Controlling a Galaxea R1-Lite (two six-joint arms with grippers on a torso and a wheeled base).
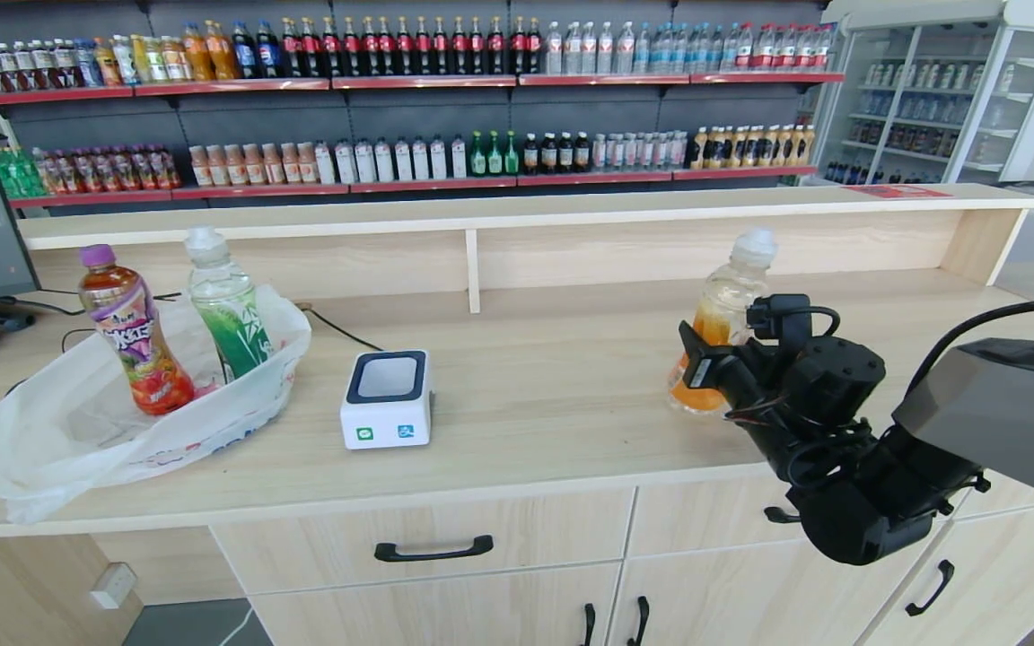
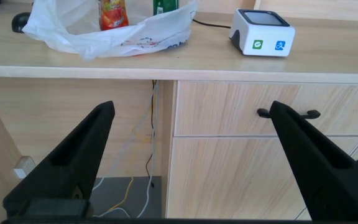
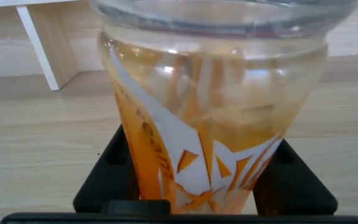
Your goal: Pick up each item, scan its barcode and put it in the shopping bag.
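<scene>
Step in hand, as I judge it: securing the orange drink bottle (image 1: 725,301) for lift-off to the barcode scanner (image 1: 387,395).

Findings:
- The bottle stands on the desk (image 1: 553,395) at the robot's right, well apart from the scanner. It appears to lean slightly, and its base looks to be on the wood.
- The right gripper (image 1: 704,366) sits low on the bottle. In the right wrist view its fingers (image 3: 107,171) bracket the labelled lower body (image 3: 210,93) and appear to press on both sides, so I rate it as clamped on the bottle.
- The right arm comes in from the near right edge of the desk, wrist roughly level, fingers pointing away from the robot.
- The left gripper (image 2: 191,112) hangs below the desk edge facing the drawers, fingers (image 2: 79,155) spread wide and holding nothing.
- The shopping bag (image 1: 50,431) lies at the left with a purple-capped bottle (image 1: 131,332) and a green-labelled bottle (image 1: 225,309) standing in it.

Recommendations:
- Lift straight up before any sideways travel. The grasp is low and the bottle is tall, so it may tip.
- I cannot find the barcode from here. Expect to rotate the label toward the scanner window.
- Keep the carry low and slow across the desk.
</scene>
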